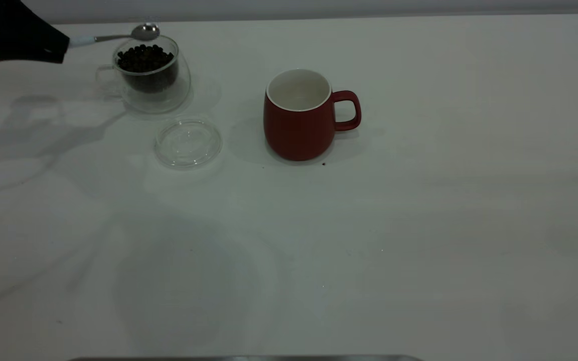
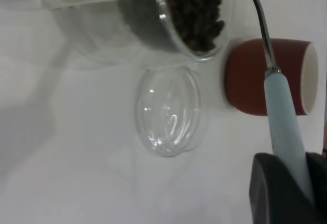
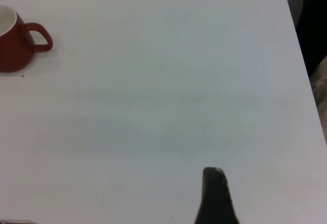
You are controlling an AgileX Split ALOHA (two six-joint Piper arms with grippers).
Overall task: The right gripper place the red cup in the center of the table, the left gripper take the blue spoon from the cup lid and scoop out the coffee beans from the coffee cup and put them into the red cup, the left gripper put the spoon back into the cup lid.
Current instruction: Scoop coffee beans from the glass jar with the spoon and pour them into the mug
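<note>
Exterior view gives us the left pincer [image 1: 60,47] at the far left edge, clenched on the pale handle of the blue spoon [image 1: 118,36], whose metal bowl hovers just above the far rim of the coffee cup [image 1: 151,75]. The coffee beans [image 1: 144,57] fill that cup nearly to the top. The cup lid [image 1: 187,143] lies bare on the table [image 1: 419,225], just in front of the coffee cup. The red cup [image 1: 301,118] stands upright near the middle, handle toward the right side, its white inside apparently without beans.

We judge the risk to be a dip too steep or too close to the rim: the spoon could nudge the light glass cup or flick beans onto the table.

The table is plain, white and matte. Of the right pincer [image 3: 214,196] we see only a dark tip, well away from the red cup; we cannot tell its state.
</note>
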